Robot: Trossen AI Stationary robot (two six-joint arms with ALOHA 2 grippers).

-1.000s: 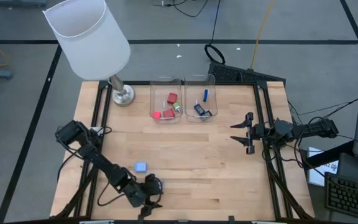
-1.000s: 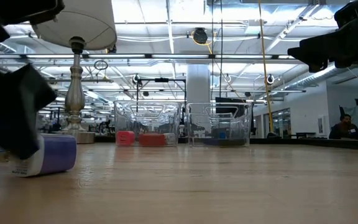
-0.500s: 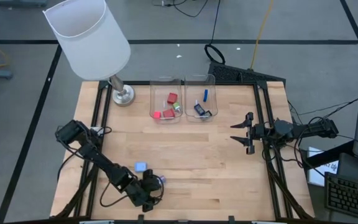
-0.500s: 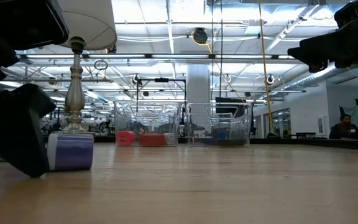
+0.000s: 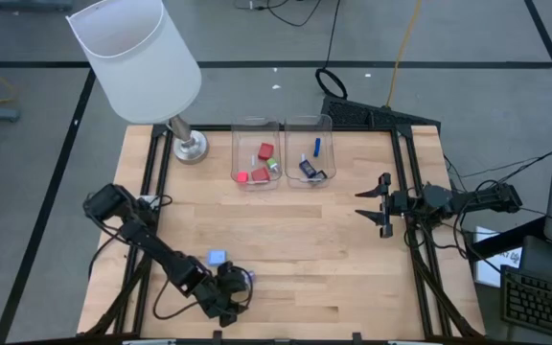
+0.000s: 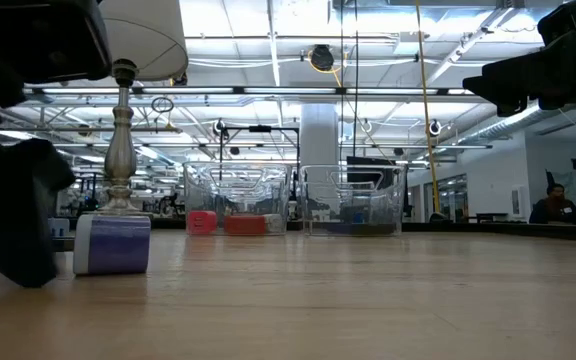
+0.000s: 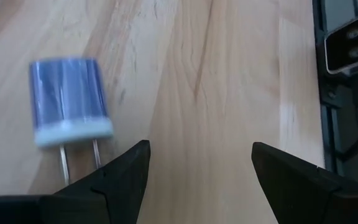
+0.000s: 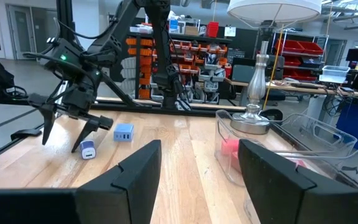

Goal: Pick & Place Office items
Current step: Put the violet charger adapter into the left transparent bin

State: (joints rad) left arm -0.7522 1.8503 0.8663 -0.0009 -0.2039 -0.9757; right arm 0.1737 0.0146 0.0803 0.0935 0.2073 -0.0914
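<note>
Down at the near edge of the wooden table (image 5: pixel 286 240), the left gripper (image 5: pixel 241 292) sat low with its jaws spread wide and nothing between them. Just beside it lay a small blue-purple plug adapter (image 7: pixel 70 102) on its side, its two metal prongs pointing toward the gripper's fingers (image 7: pixel 114 180), just outside the gap. Close by, a light blue block (image 5: pixel 217 257) rested on the wood, clear of the gripper.

Over on the far side stood two clear bins. The left bin (image 5: pixel 256 129) held red pieces (image 5: pixel 264 150) with a bit of green, and the right bin (image 5: pixel 308 125) held a dark blue piece (image 5: pixel 317 146) with a black one near it. A white-shaded lamp (image 5: pixel 137 57) stood near the far left corner.

Out at the right edge, the right gripper (image 5: pixel 379 204) hung above the table, jaws apart and empty, well away from every item.
</note>
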